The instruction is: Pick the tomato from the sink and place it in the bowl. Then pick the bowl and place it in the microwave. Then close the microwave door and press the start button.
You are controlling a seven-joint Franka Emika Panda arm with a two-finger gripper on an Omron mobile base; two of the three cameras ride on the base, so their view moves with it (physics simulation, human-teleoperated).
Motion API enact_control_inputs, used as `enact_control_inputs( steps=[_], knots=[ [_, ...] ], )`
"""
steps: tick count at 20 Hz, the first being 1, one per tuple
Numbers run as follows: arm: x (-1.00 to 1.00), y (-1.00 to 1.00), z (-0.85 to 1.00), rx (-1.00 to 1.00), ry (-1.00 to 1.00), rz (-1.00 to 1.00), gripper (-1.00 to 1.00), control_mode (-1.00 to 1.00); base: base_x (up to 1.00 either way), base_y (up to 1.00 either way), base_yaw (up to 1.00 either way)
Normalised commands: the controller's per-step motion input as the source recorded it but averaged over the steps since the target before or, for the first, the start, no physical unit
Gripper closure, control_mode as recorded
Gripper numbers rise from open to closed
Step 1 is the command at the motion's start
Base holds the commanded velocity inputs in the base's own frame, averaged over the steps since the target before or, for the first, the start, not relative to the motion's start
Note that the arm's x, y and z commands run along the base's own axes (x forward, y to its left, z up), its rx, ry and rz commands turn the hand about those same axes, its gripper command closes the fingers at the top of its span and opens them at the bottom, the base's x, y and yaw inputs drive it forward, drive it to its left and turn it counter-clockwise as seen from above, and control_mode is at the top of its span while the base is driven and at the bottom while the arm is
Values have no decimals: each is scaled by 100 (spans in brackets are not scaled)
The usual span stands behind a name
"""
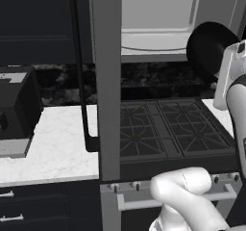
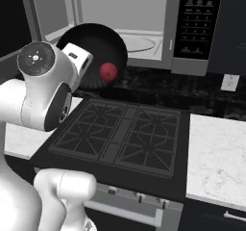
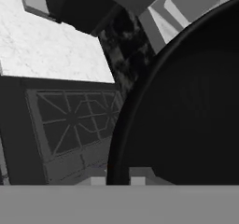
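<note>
Right base view: 1 tomato [image 2: 108, 71] sits inside the bowl [image 2: 98, 57], against its lower wall, since the black bowl is tipped steeply on edge with its hollow facing the camera. The bowl is held up in the air in front of the microwave [image 2: 144, 28], overlapping the lower left part of the open mouth and its pale interior, above the back left corner of the stove [image 2: 120, 134]. The gripper [image 2: 79, 61] is at the bowl's left rim, and its fingers are closed tight on that rim; in the hand view the 2 fingertips [image 3: 138, 180] stand on either side of the bowl's [image 3: 186, 115] dark edge. In the left base view the bowl [image 1: 209, 49] shows its black back, at the right end of the microwave's [image 1: 158, 18] cavity floor.

The microwave door [image 1: 106, 81] is swung wide open, left of the cavity; seen edge-on in the left base view, it stands as a tall grey band across the stove [image 1: 168, 129], with its thin black bar handle [image 1: 80, 81] on its left. Right of the cavity, the microwave's 1 control panel [image 2: 197, 18] carries rows of buttons.

The stove, directly under the microwave, has dark grates. A white marble counter [image 2: 218, 158] lies on each side of it, 2 stretches in all. 1 black boxy appliance [image 1: 17, 109] stands on the counter left of the microwave door, and 1 wall outlet [image 2: 229, 82] is set right of the microwave.
</note>
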Motion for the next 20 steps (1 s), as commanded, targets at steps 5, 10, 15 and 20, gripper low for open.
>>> enact_control_inputs(
  steps=[5, 10, 15, 20],
  knots=[
    [17, 13, 60, -22, -9, 24, 100, -100, 0, 0, 0],
    [24, 3, 18, -12, -1, 10, 100, -100, 0, 0, 0],
    [31, 0, -3, -5, 0, 0, 100, -100, 0, 0, 0],
    [74, 0, -1, -7, 0, 0, 100, -100, 0, 0, 0]
  ],
)
